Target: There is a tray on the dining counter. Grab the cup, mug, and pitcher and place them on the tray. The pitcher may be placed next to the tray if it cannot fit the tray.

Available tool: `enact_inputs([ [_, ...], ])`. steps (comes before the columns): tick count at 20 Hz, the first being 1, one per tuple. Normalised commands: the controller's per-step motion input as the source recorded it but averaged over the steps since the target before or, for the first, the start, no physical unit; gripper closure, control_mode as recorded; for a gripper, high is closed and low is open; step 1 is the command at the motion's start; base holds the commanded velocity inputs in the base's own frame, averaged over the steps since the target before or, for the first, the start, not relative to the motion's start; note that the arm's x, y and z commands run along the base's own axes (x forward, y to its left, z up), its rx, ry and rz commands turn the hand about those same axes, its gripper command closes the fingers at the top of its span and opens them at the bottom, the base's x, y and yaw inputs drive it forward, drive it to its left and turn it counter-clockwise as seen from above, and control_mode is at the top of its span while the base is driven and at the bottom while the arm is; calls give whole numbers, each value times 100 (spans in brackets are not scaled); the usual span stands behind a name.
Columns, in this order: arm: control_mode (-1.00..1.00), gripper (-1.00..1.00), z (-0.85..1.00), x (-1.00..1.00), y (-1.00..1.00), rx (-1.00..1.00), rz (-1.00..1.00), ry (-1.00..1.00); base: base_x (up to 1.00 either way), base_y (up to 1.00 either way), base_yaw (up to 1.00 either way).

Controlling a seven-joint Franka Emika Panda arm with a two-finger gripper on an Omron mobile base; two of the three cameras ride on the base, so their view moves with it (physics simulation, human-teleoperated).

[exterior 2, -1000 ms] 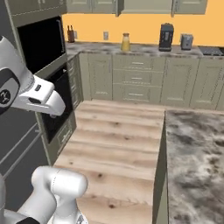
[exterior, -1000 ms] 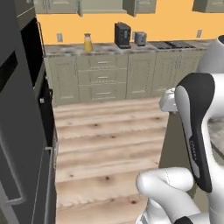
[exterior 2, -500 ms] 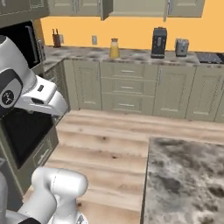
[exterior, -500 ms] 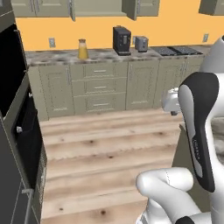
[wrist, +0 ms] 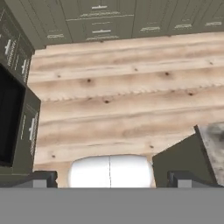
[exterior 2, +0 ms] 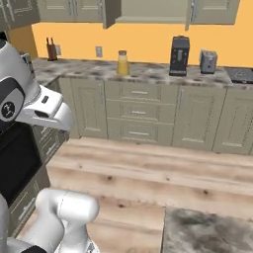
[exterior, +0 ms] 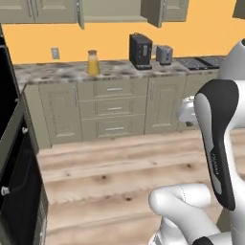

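Note:
The pitcher [exterior: 93, 62], a clear carafe of orange-yellow liquid with a brown lid, stands upright on the long back counter; the right base view has the pitcher [exterior 2: 122, 63] left of a black coffee machine. A corner of the dining counter [exterior 2: 202, 232] juts in at lower right, and its grey stone edge [wrist: 213, 139] lies to the right in the hand view. My gripper [wrist: 111, 179] hangs high over the wooden floor, open, with nothing between its fingertips [wrist: 41, 178]. The tray, cup and mug are out of view.
A coffee machine [exterior: 140, 51] and a toaster [exterior: 164, 54] stand right of the pitcher, and a knife block [exterior 2: 51, 49] stands at the far left. A black wall oven [exterior: 16, 191] flanks the left side. Wooden floor [exterior 2: 148, 168] stretches between the base and the beige drawers.
The whole picture has shifted: the base has moved, so the back counter looks nearer and the dining counter has slid to the lower right. The gripper stays open.

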Motion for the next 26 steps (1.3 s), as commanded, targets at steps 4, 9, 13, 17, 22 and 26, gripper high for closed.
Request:
enact_inputs([
  [4,100,-100,0,0,0,0,0,0,100,1,0],
  [9,100,-100,0,0,0,0,0,0,100,0,0],
  [13,100,-100,0,0,0,0,0,0,100,-1,0],
  [17,100,-100,0,0,0,0,0,0,100,-11,0],
  [22,100,-100,0,0,0,0,0,0,100,-23,0],
  [26,100,-100,0,0,0,0,0,0,100,-28,0],
])
